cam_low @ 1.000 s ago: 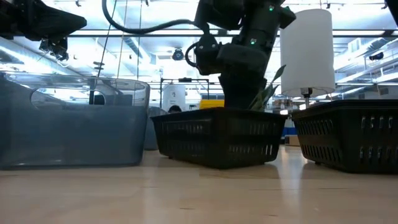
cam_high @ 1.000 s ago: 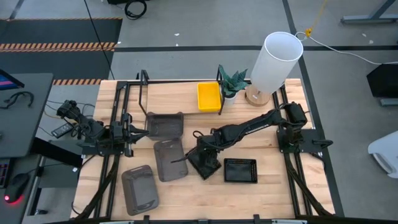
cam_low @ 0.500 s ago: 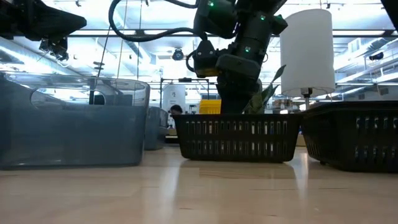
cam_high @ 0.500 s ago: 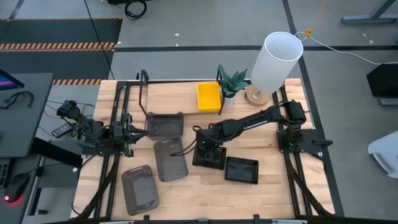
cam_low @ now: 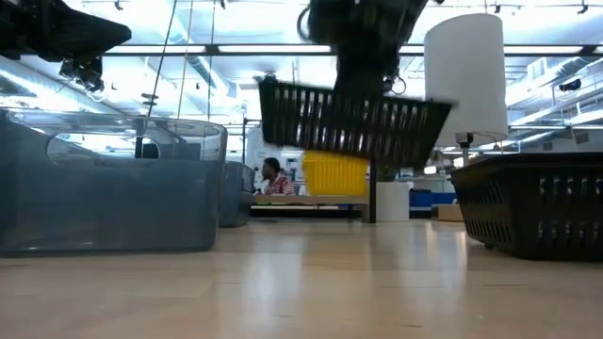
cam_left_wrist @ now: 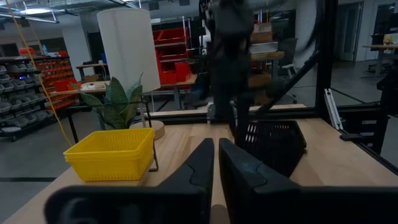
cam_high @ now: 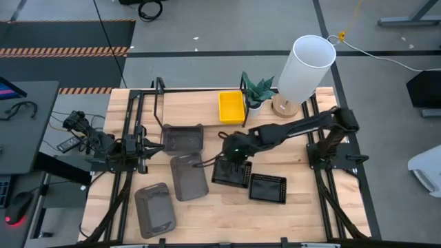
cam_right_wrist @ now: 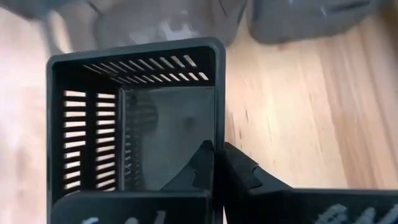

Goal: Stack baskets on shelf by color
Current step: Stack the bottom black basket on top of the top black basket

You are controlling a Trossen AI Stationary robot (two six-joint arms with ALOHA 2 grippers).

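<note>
Lifted off the tabletop since a second ago: black slotted basket, now hanging tilted in the air in the low view, pinched by one wall in the right gripper, jaws closed on that thin wall, one finger inside, one outside. From above, sits over the middle of the table, just beside a second black basket lying flat nearer the front edge. Left gripper parked by the left edge, fingers shut on nothing.

Step in hand, by judgement: carrying a black basket over to the second black basket. Along the back edge: yellow basket near the shelf's right end, and a smoky-grey basket at or just in front of the shelf's left part; hard to tell which. Two more grey baskets resting toward the front left corner.

Next move likely calls for setting down level on the second black basket, clear of the potted plant and white lamp at the back right corner.

Black baskets: rigid plastic, rectangular, vertical slots in the walls. Grey ones: translucent, smooth, rounded corners. Yellow: bright, opaque, slotted walls. Shelf: pale wood in thin black rod frame.
</note>
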